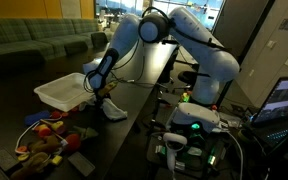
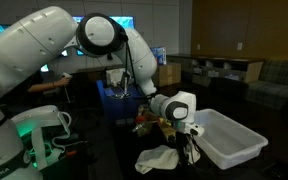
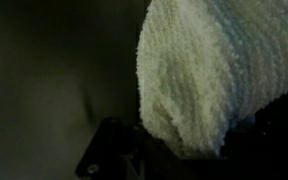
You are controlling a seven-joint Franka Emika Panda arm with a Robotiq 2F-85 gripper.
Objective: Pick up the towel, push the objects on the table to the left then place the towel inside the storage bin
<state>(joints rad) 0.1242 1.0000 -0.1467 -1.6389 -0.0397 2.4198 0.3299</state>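
The white knitted towel [image 1: 113,111] lies crumpled on the dark table next to the bin, and it also shows in an exterior view [image 2: 157,158]. My gripper [image 1: 104,96] is down at the towel's edge [image 2: 191,146]. In the wrist view the towel [image 3: 209,70] fills the upper right and narrows down between my dark fingers [image 3: 189,150], which look shut on it. The white storage bin [image 1: 56,95] stands just beside the gripper, seen in both exterior views [image 2: 246,145]. A pile of colourful toys [image 1: 46,135] lies on the table near the bin and partly shows behind the gripper [image 2: 160,122].
A green sofa [image 1: 34,45] stands behind the table. Equipment with green lights [image 1: 194,125] and a laptop [image 1: 284,100] sit by the robot base. A blue crate [image 2: 119,100] and cardboard boxes [image 2: 169,73] stand in the background.
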